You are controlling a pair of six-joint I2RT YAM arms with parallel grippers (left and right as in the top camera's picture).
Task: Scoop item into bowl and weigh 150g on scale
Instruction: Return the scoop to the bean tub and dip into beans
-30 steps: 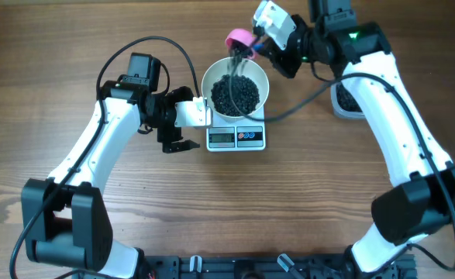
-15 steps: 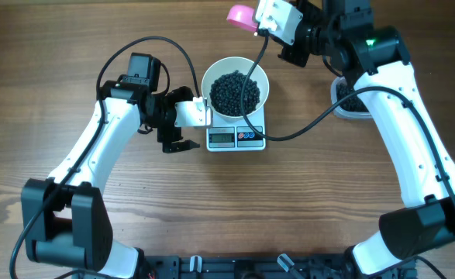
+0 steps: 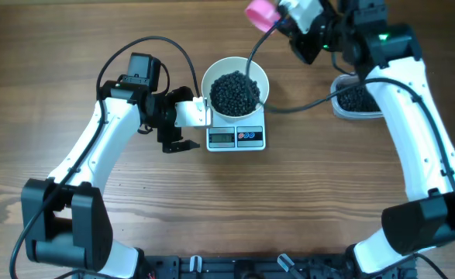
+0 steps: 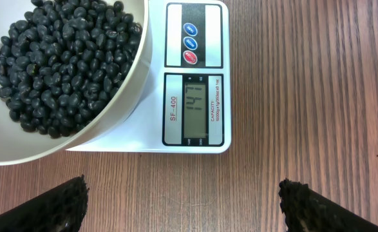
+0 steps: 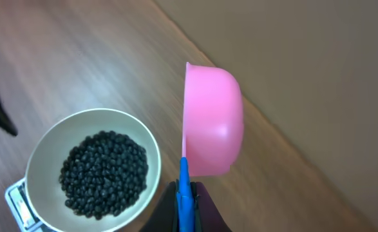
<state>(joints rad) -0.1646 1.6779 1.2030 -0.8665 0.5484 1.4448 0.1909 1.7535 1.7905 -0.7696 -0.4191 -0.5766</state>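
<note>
Jaws of my right gripper (image 5: 183,209) clamped the pink scoop (image 5: 212,122); those of my left gripper (image 4: 185,203) stood wide near the scale (image 4: 195,72), bowl (image 4: 8,145) atop.

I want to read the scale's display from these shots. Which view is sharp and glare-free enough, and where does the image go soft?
Left wrist: the display on the scale is crisp and glare-free, digits sideways; fingertips of the left gripper blur dark. Overhead: even light, display too small to read. Right wrist: the pink scoop shows a soft highlight; its blue handle blurs near the lens.
</note>
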